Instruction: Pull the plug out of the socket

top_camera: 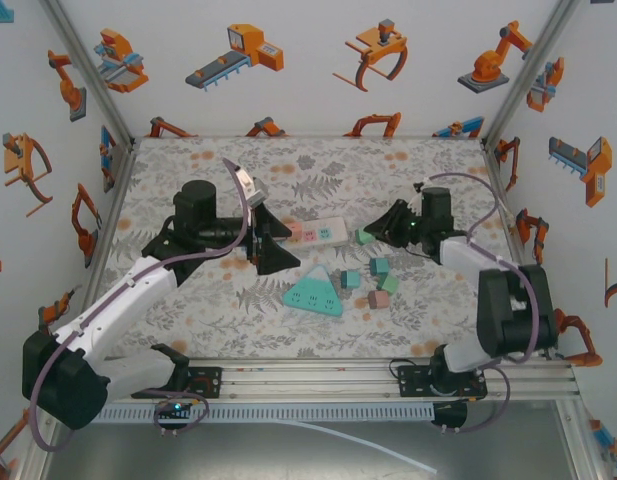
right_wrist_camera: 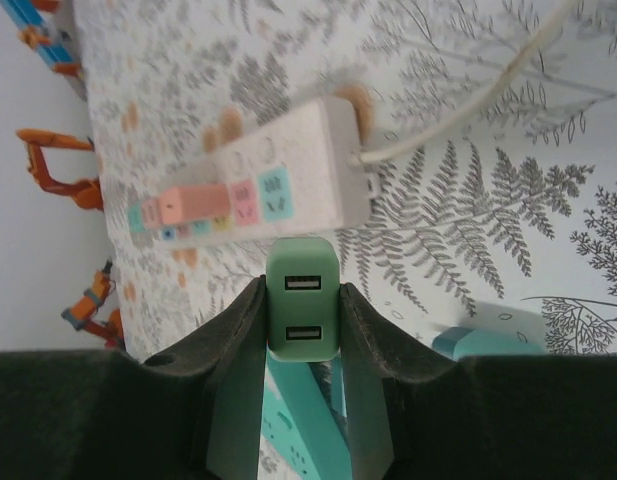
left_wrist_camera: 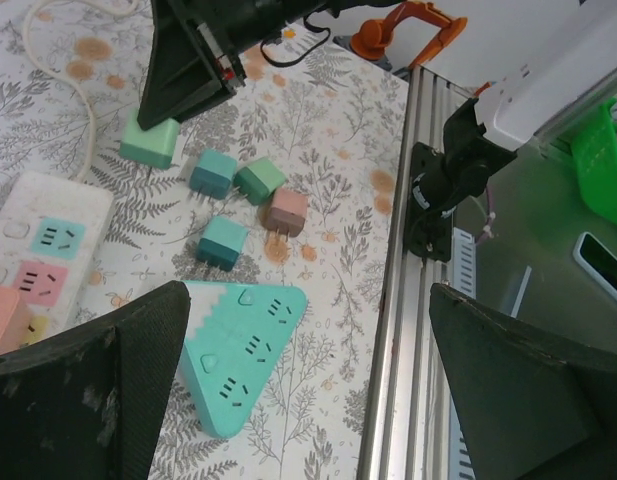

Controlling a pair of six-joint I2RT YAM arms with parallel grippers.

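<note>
My right gripper point(right_wrist_camera: 302, 292) is shut on a pale green plug point(right_wrist_camera: 301, 262) with two USB slots in its face. It holds the plug just off the short end of the white socket strip point(right_wrist_camera: 288, 185), apart from it. From above, the green plug point(top_camera: 363, 237) hangs right of the strip point(top_camera: 318, 232), at the tip of the right gripper point(top_camera: 373, 232). My left gripper point(top_camera: 266, 240) stands open and holds nothing, left of the strip. Its fingers point(left_wrist_camera: 88, 390) spread wide behind and left of a teal triangular socket point(left_wrist_camera: 243, 345). A salmon block point(right_wrist_camera: 193, 203) sits on the strip.
Several loose plugs lie right of the triangular socket point(top_camera: 314, 292): teal point(left_wrist_camera: 213, 173), green point(left_wrist_camera: 260, 181), pink point(left_wrist_camera: 286, 212), teal point(left_wrist_camera: 222, 243). The strip's white cord point(right_wrist_camera: 458, 120) trails off toward the back. The aluminium rail point(left_wrist_camera: 403, 300) marks the table's near edge.
</note>
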